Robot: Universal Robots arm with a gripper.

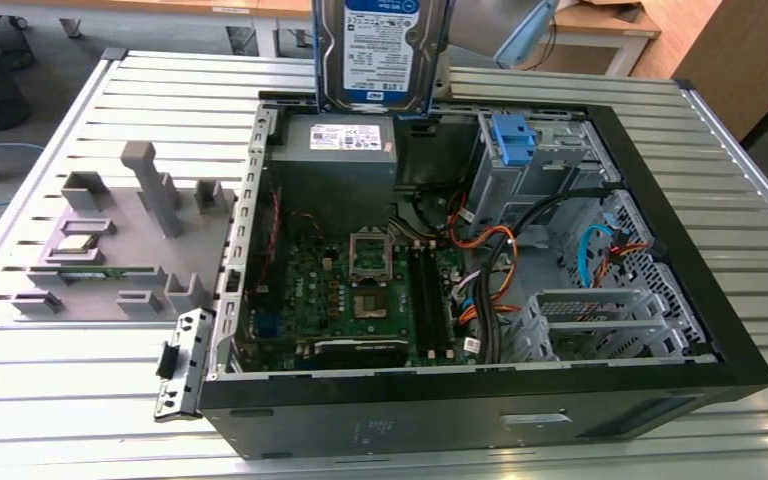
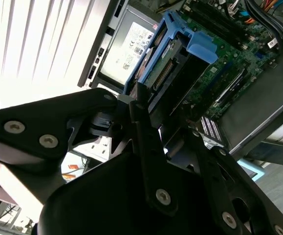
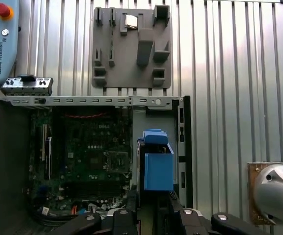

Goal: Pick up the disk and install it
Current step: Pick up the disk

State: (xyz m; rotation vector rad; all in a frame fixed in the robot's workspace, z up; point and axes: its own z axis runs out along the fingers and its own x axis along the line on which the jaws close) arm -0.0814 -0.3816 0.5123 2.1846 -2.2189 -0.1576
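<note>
The pick-up half of the job looks done and the install half does not. The disk (image 1: 373, 50) is off the tabletop (image 1: 77, 110) and hangs on edge above the open computer case (image 1: 704, 330). It is over the corner of the case where the grey power-supply box (image 1: 335, 150) sits, and its labelled face is turned toward the exterior camera. It is clear of the case and is not seated in any bay. The blue bracket (image 1: 511, 135) inside the case, just beside the power-supply box, has no drive in it.

In the second wrist view the hand (image 2: 141, 105) is closed on the disk (image 2: 165, 63). Its dark fingers (image 2: 137, 115) clamp the near end, with the connector edge and the blue side rails running out past them toward the case. The first wrist view looks straight down. There the blue rail of the disk (image 3: 157, 169) stands out from the hand (image 3: 153, 208), over the case edge and next to the motherboard (image 3: 82, 152).

The grip seems firm and centred on the drive's end, though the contact faces themselves are hidden behind the finger links. Outside the case, a grey fixture plate (image 1: 104, 250) lies on the tabletop.
</note>
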